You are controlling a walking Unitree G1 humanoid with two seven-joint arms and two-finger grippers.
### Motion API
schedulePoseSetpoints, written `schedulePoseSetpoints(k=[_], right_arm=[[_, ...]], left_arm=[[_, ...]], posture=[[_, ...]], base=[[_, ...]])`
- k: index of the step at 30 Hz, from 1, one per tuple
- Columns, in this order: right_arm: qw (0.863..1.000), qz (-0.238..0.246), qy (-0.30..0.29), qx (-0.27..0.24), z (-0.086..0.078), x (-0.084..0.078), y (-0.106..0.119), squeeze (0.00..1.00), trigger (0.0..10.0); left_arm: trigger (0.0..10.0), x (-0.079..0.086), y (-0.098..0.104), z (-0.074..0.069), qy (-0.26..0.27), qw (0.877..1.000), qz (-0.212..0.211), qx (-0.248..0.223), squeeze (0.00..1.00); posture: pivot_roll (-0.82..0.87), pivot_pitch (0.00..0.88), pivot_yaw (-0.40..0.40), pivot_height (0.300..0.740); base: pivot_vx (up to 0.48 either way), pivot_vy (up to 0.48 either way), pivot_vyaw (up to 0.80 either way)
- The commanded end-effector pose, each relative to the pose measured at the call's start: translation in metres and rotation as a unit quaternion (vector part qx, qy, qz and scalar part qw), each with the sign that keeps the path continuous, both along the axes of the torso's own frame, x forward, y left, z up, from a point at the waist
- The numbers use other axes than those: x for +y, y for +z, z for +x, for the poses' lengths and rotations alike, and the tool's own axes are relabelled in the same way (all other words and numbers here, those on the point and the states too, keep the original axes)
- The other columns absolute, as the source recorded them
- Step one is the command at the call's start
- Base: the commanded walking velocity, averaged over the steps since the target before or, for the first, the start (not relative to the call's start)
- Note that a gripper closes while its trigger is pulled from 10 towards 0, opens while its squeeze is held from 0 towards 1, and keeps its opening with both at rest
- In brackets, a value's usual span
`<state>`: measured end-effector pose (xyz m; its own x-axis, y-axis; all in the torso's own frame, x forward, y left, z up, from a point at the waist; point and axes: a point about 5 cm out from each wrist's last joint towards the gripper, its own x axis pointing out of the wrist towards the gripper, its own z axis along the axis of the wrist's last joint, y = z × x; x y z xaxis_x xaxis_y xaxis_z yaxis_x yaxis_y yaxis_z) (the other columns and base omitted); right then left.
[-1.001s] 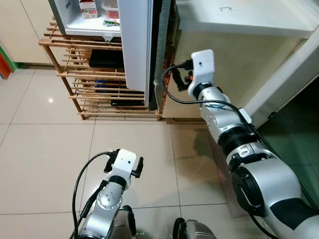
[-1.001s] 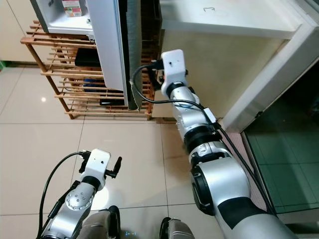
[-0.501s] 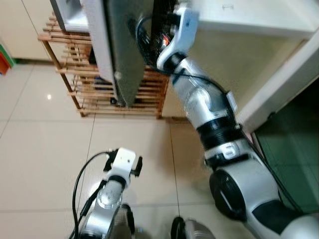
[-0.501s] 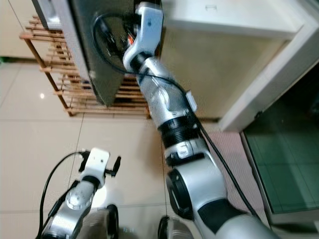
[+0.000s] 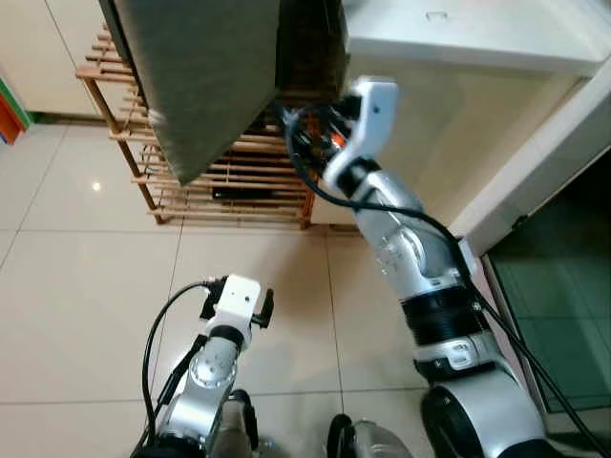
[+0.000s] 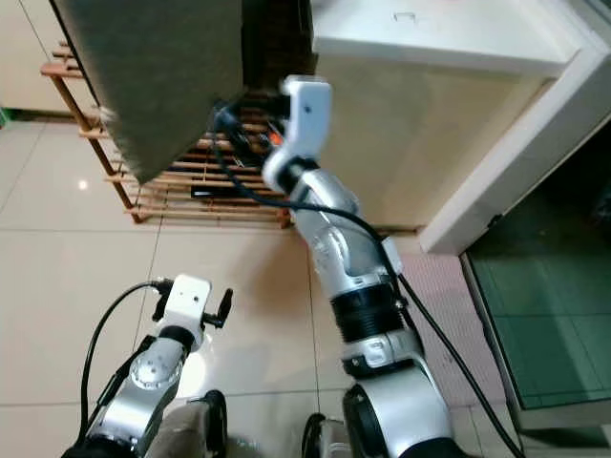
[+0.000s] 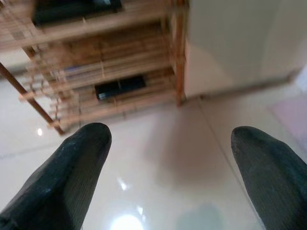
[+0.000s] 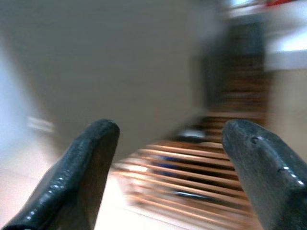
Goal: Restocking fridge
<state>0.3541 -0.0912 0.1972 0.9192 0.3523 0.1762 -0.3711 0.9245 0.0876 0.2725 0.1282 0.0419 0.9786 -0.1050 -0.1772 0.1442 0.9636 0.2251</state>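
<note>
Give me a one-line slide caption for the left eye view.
Right hand raised beside the grey fridge door, wooden rack behind; left hand moving above the tiled floor.

Fridge door (image 5: 220, 76), flat grey-olive face, tilted across the upper left, lower corner over a wooden rack (image 5: 239, 181), dark fridge edge (image 5: 310, 48) just beside it

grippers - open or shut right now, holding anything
Left gripper: open, empty, low over the floor tiles.
Right gripper: open, empty, raised by the fridge door.
</note>
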Motion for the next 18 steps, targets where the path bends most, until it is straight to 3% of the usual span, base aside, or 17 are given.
schedulePoseSetpoints(k=[1,3,4,6,10,18], right_arm=[[0.998,-0.037,-0.048,0.003,-0.004,-0.019,-0.015,0.00,10.0],[0.992,-0.076,-0.098,0.023,-0.014,-0.047,-0.041,0.00,10.0],[0.992,-0.076,-0.098,0.023,-0.014,-0.047,-0.041,0.00,10.0],[0.986,-0.091,-0.131,0.048,-0.027,-0.065,-0.063,0.00,10.0],[0.981,-0.089,-0.155,0.069,-0.036,-0.071,-0.079,0.00,10.0],[0.981,-0.091,-0.161,0.065,-0.036,-0.066,-0.084,0.00,10.0]], left_arm=[[10.0,-0.002,0.025,0.009,0.006,0.998,-0.015,-0.057,0.00],[10.0,-0.002,0.051,0.018,0.006,0.994,-0.029,-0.103,0.00],[10.0,-0.002,0.051,0.018,0.006,0.994,-0.029,-0.103,0.00],[10.0,-0.002,0.073,0.027,0.006,0.989,-0.043,-0.138,0.00],[10.0,-0.005,0.087,0.038,-0.010,0.988,-0.036,-0.152,0.00],[10.0,-0.004,0.093,0.040,-0.010,0.987,-0.036,-0.154,0.00]], posture=[[0.17,0.114,-0.077,0.740],[0.17,0.095,-0.064,0.740],[0.17,0.095,-0.064,0.740],[0.16,0.085,-0.055,0.740],[0.15,0.065,-0.025,0.740],[0.15,0.061,-0.020,0.740]], base=[[0.000,0.000,0.00],[0.000,0.000,0.00],[0.000,0.000,0.00],[0.255,0.405,0.00],[0.269,0.398,0.00],[0.275,0.394,0.00]])
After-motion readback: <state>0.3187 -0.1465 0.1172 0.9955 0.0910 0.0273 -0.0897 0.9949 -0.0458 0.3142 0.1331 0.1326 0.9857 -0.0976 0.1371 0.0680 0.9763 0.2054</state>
